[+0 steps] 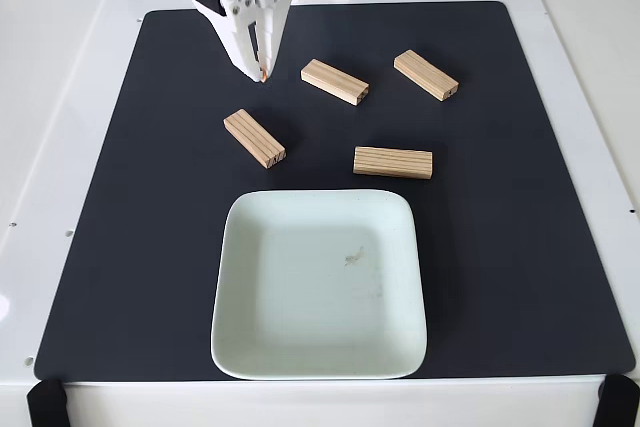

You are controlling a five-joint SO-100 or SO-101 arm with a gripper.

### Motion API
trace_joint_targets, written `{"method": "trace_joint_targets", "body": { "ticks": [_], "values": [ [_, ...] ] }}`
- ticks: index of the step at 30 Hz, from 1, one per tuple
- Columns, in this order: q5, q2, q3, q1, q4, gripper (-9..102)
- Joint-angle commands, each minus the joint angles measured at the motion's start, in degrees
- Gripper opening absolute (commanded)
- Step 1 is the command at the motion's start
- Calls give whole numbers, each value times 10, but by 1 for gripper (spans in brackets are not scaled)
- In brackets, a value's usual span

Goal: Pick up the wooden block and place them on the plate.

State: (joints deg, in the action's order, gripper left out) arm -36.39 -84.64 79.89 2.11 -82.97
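The pale mint-green square plate (pixel 319 287) with its smooth raised rim is bare. All four small grooved light-wood blocks lie beyond it on the matte black mat (pixel 540 247). The white tool (pixel 262 73) hovers with its fingers together, gripping nothing, just beyond the left block (pixel 254 138). I judge the first pick is not yet begun; next it must open and descend.

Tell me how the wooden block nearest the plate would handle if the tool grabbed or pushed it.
The wooden block looks like solid wood, so it is probably rigid and light. It lies flat on the dark mat, so it should slide, not roll or tip. Its grooved top may offer some grip. The plate sits close below it.
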Motion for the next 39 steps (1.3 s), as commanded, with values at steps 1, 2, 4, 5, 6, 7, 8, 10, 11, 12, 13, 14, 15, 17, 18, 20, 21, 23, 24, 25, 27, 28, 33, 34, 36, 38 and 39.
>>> {"method": "trace_joint_targets", "body": {
  "ticks": [1,2,4,5,6,7,8,10,11,12,13,14,15,17,18,20,21,23,24,25,27,28,33,34,36,38,39],
  "values": [
    [-4,17,-22,-3,-4,0],
    [-4,24,-22,-3,-4,1],
    [-4,34,-22,-4,-4,5],
    [-4,38,-19,-6,-4,10],
    [-4,41,-18,-7,-4,15],
    [-4,43,-18,-8,-4,20],
    [-4,44,-18,-9,-4,25],
    [-4,44,-18,-9,-4,34],
    [-4,44,-18,-9,-4,37],
    [-4,44,-18,-9,-4,39],
    [-4,45,-18,-9,-4,40],
    [-4,45,-18,-9,-4,40],
    [-4,46,-18,-9,-4,40],
    [-4,46,-18,-10,-2,40],
    [-4,47,-18,-11,0,40],
    [-4,61,-18,-16,3,40],
    [-4,69,-18,-17,3,40],
    [-4,83,-20,-18,2,40],
    [-4,89,-21,-18,1,40],
    [-4,93,-22,-18,2,40],
    [-4,101,-25,-18,4,40],
    [-4,105,-26,-18,4,40],
    [-4,120,-26,-18,4,40],
    [-4,124,-26,-18,4,40],
    [-4,130,-27,-18,4,40],
    [-4,138,-27,-18,4,40],
    [-4,142,-27,-18,4,40]
  ]
}}
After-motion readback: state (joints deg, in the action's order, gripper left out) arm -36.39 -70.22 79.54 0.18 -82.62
